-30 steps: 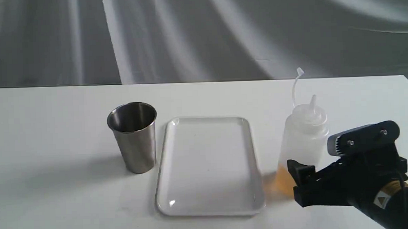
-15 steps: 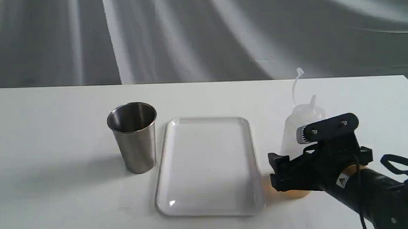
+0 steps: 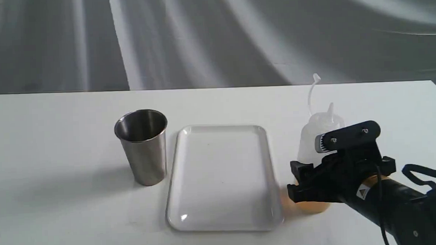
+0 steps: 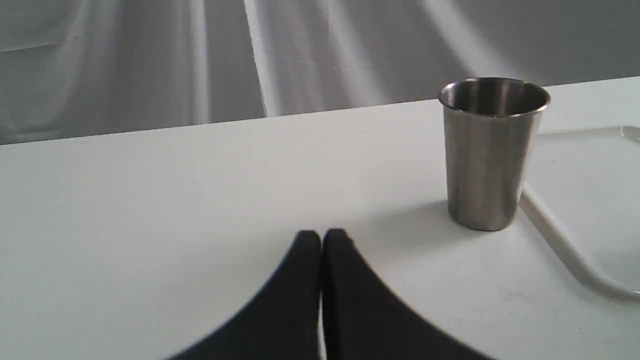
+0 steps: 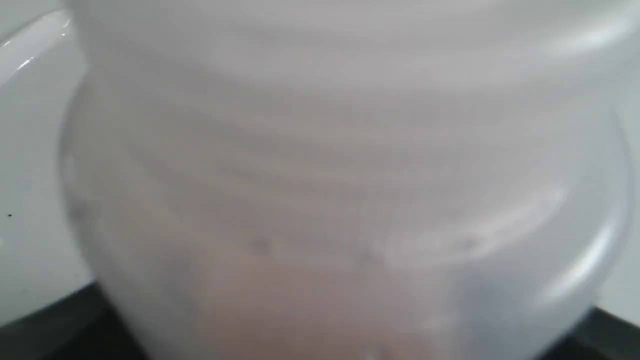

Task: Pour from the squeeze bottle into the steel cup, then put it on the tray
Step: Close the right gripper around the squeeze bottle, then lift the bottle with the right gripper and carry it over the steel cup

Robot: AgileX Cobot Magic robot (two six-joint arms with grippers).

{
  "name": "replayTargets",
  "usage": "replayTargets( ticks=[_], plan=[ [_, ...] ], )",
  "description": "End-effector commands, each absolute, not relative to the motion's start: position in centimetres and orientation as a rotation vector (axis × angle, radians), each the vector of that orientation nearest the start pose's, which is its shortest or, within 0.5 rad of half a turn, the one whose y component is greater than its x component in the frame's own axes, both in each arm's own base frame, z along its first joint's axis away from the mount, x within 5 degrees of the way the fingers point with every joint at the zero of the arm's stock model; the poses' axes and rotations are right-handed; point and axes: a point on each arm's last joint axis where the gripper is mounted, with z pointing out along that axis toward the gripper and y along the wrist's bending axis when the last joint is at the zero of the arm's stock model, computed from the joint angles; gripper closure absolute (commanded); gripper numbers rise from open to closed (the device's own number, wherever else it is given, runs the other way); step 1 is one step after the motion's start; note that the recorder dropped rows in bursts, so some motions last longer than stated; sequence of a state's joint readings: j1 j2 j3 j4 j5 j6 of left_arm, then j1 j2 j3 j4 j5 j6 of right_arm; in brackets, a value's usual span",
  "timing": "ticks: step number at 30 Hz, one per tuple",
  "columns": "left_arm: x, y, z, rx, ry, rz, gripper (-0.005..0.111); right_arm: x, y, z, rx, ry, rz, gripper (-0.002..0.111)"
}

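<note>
beside the tray, right hand straddling the squeeze bottle, cannot tell if pinching

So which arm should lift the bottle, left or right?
Right. The right hand straddles the squeeze bottle; the left hand hovers shut to the left of the steel cup and the tray.

steel cup: brushed | tray: glossy plastic | squeeze bottle: translucent plastic
</note>
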State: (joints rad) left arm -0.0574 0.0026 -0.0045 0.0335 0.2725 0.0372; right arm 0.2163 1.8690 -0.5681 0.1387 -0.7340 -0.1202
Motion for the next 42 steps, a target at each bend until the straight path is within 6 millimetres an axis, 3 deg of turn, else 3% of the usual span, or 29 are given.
replayTargets(
  ticks=[1,5,8,23,29,36,42],
  plan=[
    [5.5,-0.3,18.9,0.108,1.746,0.011,0.107,30.5,5.8,11.3,-0.200,2.032,0.030,0.066],
    [5.5,-0.3,18.9,0.107,1.746,0.010,0.107,30.4,5.9,11.5,-0.218,2.029,0.035,0.083],
    [5.5,-0.3,18.9,0.107,1.746,0.010,0.107,30.3,6.0,12.3,-0.242,2.020,0.042,0.090],
    [5.5,-0.3,18.9,0.107,1.746,0.010,0.107,27.7,5.7,18.8,-0.241,2.087,0.076,0.090],
    [5.5,-0.3,18.9,0.105,1.746,0.008,0.107,28.2,5.9,21.3,-0.339,2.267,0.048,0.092],
    [5.5,-0.3,18.9,0.105,1.746,0.008,0.107,29.7,5.2,25.4,-0.194,2.384,-0.203,0.093],
    [5.5,-0.3,18.9,0.107,1.746,0.010,0.107,29.8,6.5,26.5,-0.354,2.316,-0.353,0.093]
  ],
)
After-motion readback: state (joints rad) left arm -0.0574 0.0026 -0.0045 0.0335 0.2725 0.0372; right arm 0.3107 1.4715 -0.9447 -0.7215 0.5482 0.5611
